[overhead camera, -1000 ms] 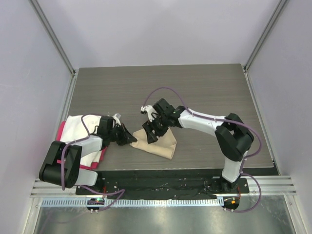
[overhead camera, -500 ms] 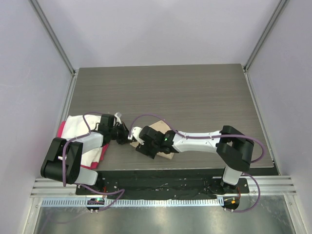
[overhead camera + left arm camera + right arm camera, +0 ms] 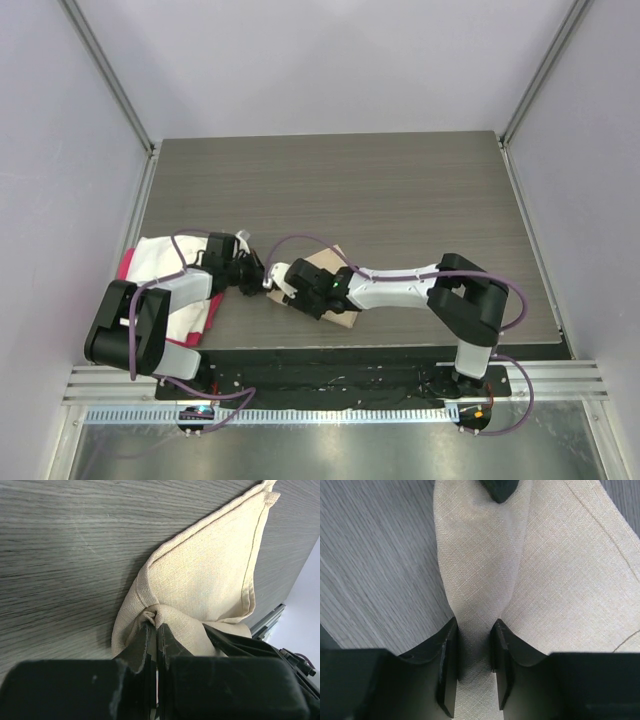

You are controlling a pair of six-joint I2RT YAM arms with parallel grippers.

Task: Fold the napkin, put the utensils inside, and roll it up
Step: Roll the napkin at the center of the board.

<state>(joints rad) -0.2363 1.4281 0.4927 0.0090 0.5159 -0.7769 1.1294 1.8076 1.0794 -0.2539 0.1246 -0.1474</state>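
Observation:
The beige napkin (image 3: 328, 262) lies bunched near the table's front edge, mostly covered by my right arm. My left gripper (image 3: 260, 281) is shut on a gathered corner of the napkin (image 3: 210, 575), its jaws pressed together with cloth pinched at the left gripper's tips (image 3: 156, 627). My right gripper (image 3: 282, 287) lies low just right of it. Its jaws squeeze a raised ridge of the napkin (image 3: 570, 570), and cloth fills the gap of the right gripper (image 3: 474, 650). The left gripper's fingertip (image 3: 500, 490) shows just ahead. The utensils are out of view.
A white cloth (image 3: 160, 255) lies over a pink-red cloth (image 3: 127, 270) at the table's left edge, under my left arm. The table's front edge (image 3: 400, 345) runs close in front of the napkin. The wood-grain table (image 3: 400, 190) stretches away behind.
My right arm swung down and slightly toward the front edge, beside the left gripper. Its jaws narrowed onto a cloth ridge. The left gripper kept its hold.

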